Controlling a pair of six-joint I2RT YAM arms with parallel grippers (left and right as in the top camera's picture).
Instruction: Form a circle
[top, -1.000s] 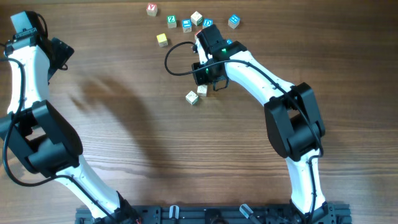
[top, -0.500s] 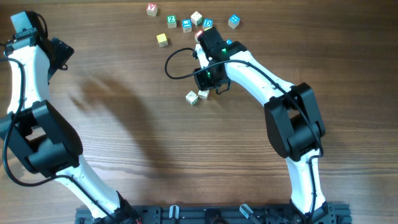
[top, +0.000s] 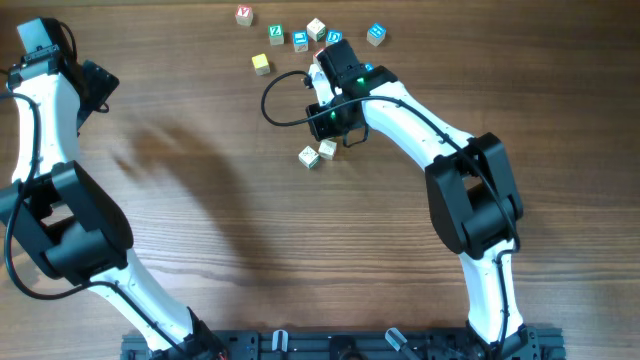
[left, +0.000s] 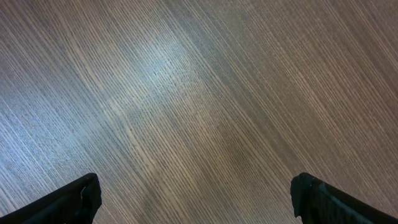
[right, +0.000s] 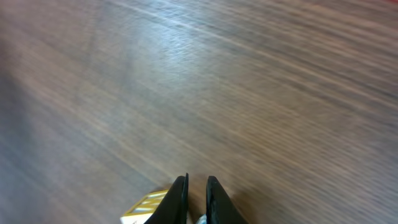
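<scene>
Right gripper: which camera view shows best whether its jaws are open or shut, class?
The right wrist view: the right gripper has its fingers nearly together, with nothing between the tips. Overhead, the right arm hides them. The left wrist view shows none of it.

You are looking at a brown surface (top: 250, 230) with fine wood grain running left to right, paler where light glances off it in the wrist views. A soft shadow (top: 170, 150) smudges its left half. A black rail (top: 330, 345) lines the near edge.
</scene>
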